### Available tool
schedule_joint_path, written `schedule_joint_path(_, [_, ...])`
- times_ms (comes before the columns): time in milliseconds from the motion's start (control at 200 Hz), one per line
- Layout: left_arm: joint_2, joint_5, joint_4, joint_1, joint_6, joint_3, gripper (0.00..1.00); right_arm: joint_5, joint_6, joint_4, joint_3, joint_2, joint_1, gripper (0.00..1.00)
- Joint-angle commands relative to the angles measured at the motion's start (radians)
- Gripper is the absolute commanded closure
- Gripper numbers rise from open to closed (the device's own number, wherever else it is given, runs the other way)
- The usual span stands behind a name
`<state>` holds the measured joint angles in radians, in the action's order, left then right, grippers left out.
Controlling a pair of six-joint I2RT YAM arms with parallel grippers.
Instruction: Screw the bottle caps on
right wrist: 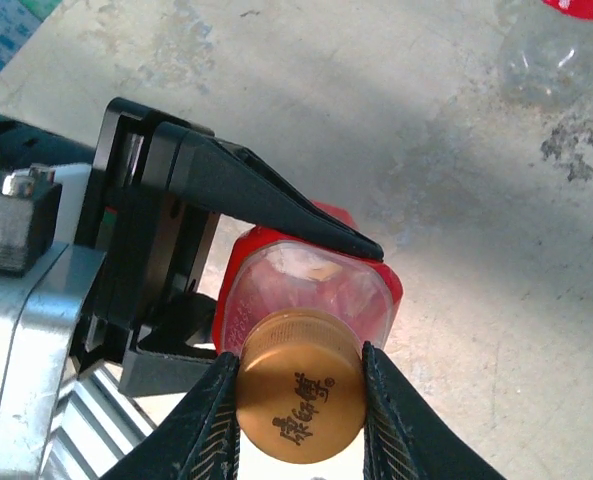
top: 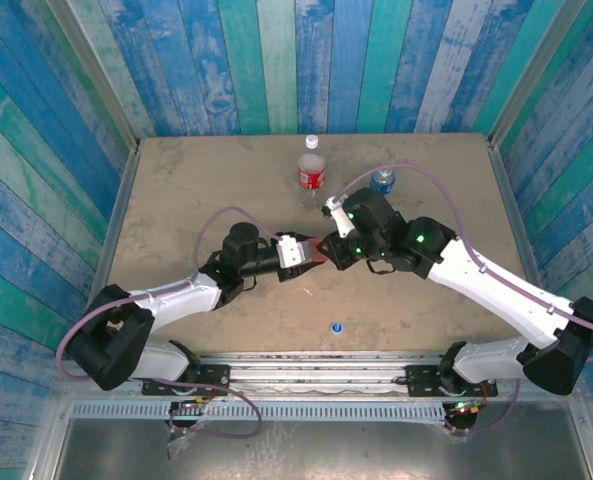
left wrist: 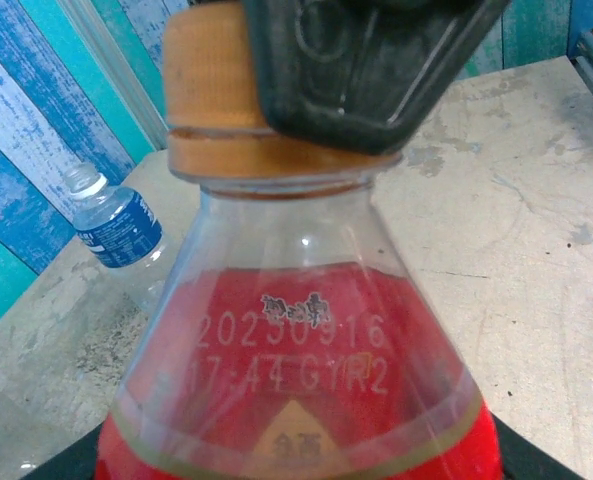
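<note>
The all-red bottle [top: 317, 251] is held roughly upright above mid-table, with my left gripper [top: 298, 250] shut on its body. One left finger [right wrist: 266, 195] presses across the bottle [right wrist: 316, 290]. An orange cap [right wrist: 301, 400] sits on the neck, and my right gripper [right wrist: 298, 362] is shut on it, one finger on each side. In the left wrist view the cap [left wrist: 216, 110] tops the bottle [left wrist: 306, 350] under a right finger [left wrist: 356, 60]. The red-labelled clear bottle [top: 312, 166] stands at the back wearing a white cap. The blue-labelled bottle [top: 381, 181] stands to its right. A blue cap [top: 336, 326] lies near the front.
The tan table [top: 196, 190] is walled by blue and green planks on three sides. A metal rail [top: 306, 365] with both arm bases runs along the near edge. The blue-labelled bottle [left wrist: 116, 225] stands beyond the held bottle's neck.
</note>
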<state>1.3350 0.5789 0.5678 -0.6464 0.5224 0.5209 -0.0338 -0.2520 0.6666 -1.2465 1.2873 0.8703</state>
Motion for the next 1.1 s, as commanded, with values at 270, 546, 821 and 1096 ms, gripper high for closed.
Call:
schedule_joint_path(270, [-0.043,0.070,0.025,0.004,0.016,-0.001,0.45,-0.107,1.058,0.116,0.011,-0.130,-0.007,0.47])
schedule_joint_path(546, [-0.054,0.098,0.005,0.005,0.026,-0.001,0.45,-0.139,1.171,0.227,-0.143,0.031,-0.022,0.55])
schedule_joint_path(821, [-0.067,0.107,-0.017,0.005,0.034,-0.001,0.45,-0.172,1.162,0.274,-0.189,0.076,-0.043,0.77])
schedule_joint_path(1096, [-0.067,0.092,0.005,0.006,0.024,0.001,0.45,-0.186,0.887,0.215,-0.182,0.086,-0.043,0.92])
